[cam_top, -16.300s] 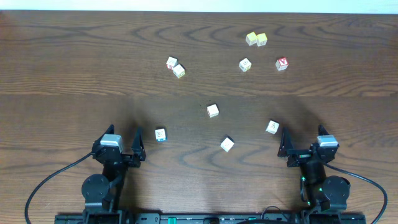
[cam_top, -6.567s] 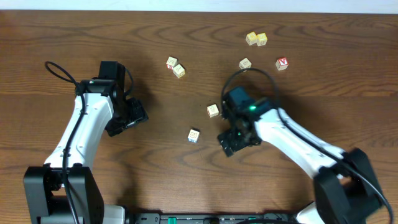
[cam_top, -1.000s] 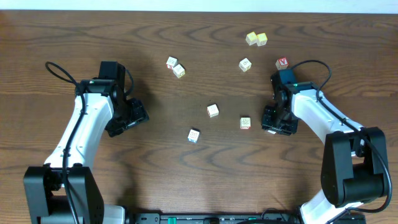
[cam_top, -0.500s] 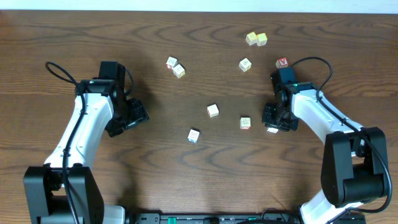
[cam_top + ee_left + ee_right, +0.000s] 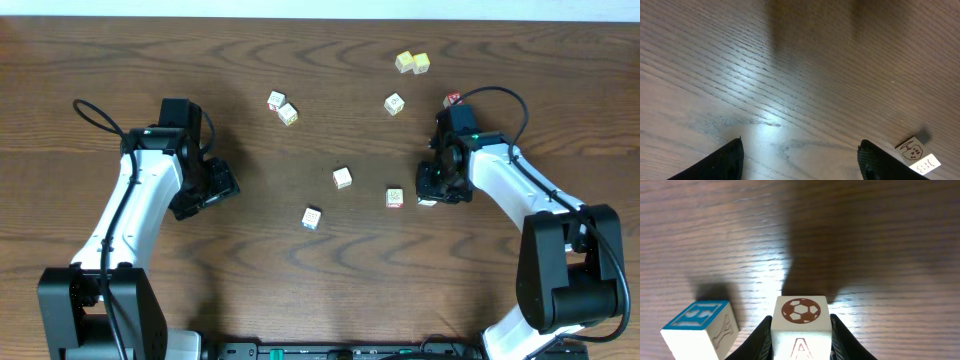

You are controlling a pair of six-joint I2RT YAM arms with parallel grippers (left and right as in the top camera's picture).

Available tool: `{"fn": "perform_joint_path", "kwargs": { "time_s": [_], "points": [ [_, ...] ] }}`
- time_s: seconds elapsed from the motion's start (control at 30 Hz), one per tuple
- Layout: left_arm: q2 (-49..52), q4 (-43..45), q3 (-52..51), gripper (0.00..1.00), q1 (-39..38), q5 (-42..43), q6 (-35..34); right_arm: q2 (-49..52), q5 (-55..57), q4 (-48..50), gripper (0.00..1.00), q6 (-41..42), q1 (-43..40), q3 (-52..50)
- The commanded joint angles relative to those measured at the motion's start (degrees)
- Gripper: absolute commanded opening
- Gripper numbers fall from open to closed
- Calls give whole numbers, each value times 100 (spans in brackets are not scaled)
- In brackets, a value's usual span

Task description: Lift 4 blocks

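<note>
My right gripper [image 5: 432,192] is shut on a pale block [image 5: 800,325] that has a brown soccer ball on top and a red A on its near face. A black finger presses each side of it. Its shadow lies on the wood just beyond it. A second block [image 5: 697,330] with a teal letter stands close to its left, the same block [image 5: 395,197] seen from overhead. Two more blocks [image 5: 343,178] [image 5: 312,217] sit mid-table. My left gripper [image 5: 215,185] hangs open over bare wood at the left, with one block [image 5: 917,155] beyond its right finger.
At the back lie two yellowish cubes [image 5: 412,63], a pale cube [image 5: 394,103] and a pair of cubes [image 5: 282,107]. A cube with a red letter [image 5: 452,98] peeks out from behind my right arm. A black cable loops above each arm.
My right gripper has shut on the soccer-ball block and shifted slightly left and toward the back of the table with it. The left arm has come down and shifted a little across the table.
</note>
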Motion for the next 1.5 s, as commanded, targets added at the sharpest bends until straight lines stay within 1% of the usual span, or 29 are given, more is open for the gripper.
{"fn": "perform_joint_path", "kwargs": {
  "time_s": [0.0, 0.27, 0.37, 0.43, 0.87, 1.03, 1.47],
  "points": [
    [11, 2, 4, 73, 13, -31, -11, -50, -214, 4, 17, -348, 157, 48],
    [11, -4, 4, 73, 13, -31, -11, -50, -90, -81, 18, -367, 481, 48],
    [11, -4, 4, 73, 13, -31, -11, -50, 321, -166, 18, -118, 483, 48],
    [11, -4, 4, 73, 13, -31, -11, -50, 389, -192, 18, -116, 483, 48],
    [11, -2, 4, 73, 13, -31, -9, -50, 341, -35, 19, -105, 485, 48],
    [11, -2, 4, 73, 13, -31, -11, -50, 299, 15, 18, 125, 485, 48],
    [11, -2, 4, 73, 13, -31, -9, -50, 138, -9, 20, 11, 494, 48]
  ]
}}
